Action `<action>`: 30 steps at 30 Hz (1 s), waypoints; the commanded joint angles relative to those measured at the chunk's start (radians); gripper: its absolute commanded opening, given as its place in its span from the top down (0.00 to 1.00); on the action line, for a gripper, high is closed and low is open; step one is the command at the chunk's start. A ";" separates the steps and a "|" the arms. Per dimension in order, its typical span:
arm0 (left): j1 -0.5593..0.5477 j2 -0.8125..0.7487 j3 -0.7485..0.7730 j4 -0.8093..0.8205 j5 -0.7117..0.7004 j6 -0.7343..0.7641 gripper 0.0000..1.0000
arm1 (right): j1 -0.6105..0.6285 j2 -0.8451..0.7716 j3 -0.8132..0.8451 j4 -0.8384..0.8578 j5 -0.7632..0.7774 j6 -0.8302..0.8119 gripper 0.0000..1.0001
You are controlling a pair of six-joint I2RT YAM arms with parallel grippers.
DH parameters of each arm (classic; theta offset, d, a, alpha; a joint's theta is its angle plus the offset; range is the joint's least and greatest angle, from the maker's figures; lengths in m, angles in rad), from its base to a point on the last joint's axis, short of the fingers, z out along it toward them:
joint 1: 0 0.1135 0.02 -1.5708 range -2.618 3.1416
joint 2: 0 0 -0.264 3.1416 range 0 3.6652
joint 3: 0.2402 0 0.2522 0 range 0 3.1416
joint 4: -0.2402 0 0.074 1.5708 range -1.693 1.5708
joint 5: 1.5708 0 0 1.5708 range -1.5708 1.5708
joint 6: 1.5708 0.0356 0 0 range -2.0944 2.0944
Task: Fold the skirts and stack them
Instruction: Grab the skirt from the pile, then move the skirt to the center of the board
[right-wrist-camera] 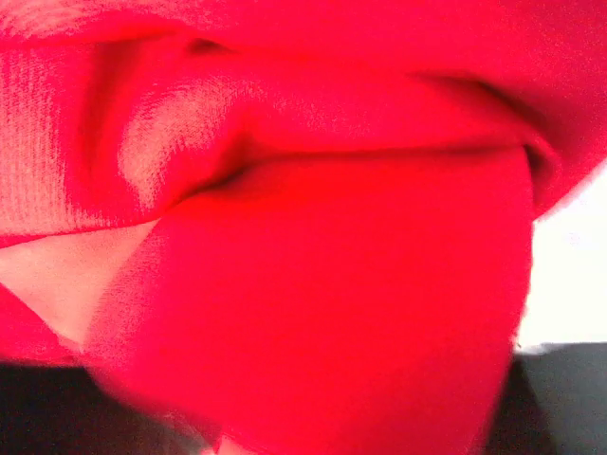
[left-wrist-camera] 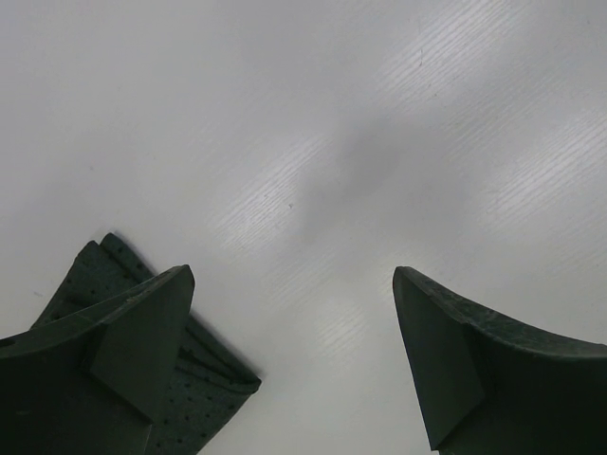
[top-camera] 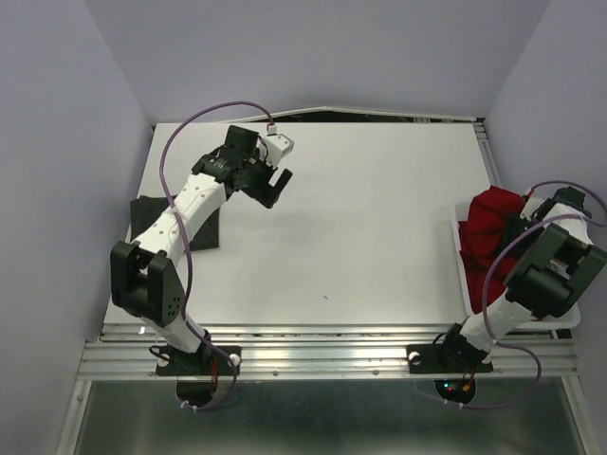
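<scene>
Now right gripper (top-camera: pixel 520 226) in red skirt (top-camera: pixel 484 220) — left gripper (left-wrist-camera: pixel 292 277) spread wide

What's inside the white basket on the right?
A bunched-up red skirt, with the right arm reaching over it. Cloth and arm cover the basket floor, so anything underneath is hidden.

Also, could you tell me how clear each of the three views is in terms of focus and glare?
Top external: evenly lit and sharp. Left wrist: a pale glare streak on the table and a soft shadow ahead of the left tool. Right wrist: the red skirt fills the frame, oversaturated and blurred, with blown-out white at the right edge.
</scene>
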 commanded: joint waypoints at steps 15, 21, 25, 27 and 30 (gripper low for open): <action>-0.007 -0.070 0.009 0.023 0.019 -0.006 0.02 | -0.028 -0.211 0.864 -0.225 -0.330 0.208 0.99; -0.003 -0.053 0.044 0.013 0.031 -0.036 0.02 | -0.028 -0.163 1.128 -0.055 -0.571 0.482 0.99; 0.023 -0.036 0.084 0.014 0.065 -0.070 0.02 | -0.028 -0.221 1.000 0.310 -0.812 0.813 0.99; 0.058 -0.033 0.104 0.020 0.112 -0.093 0.02 | -0.028 -0.250 0.891 0.690 -0.878 1.088 0.99; 0.117 -0.029 0.136 0.020 0.189 -0.124 0.02 | 0.074 -0.270 0.788 0.921 -0.898 1.158 0.99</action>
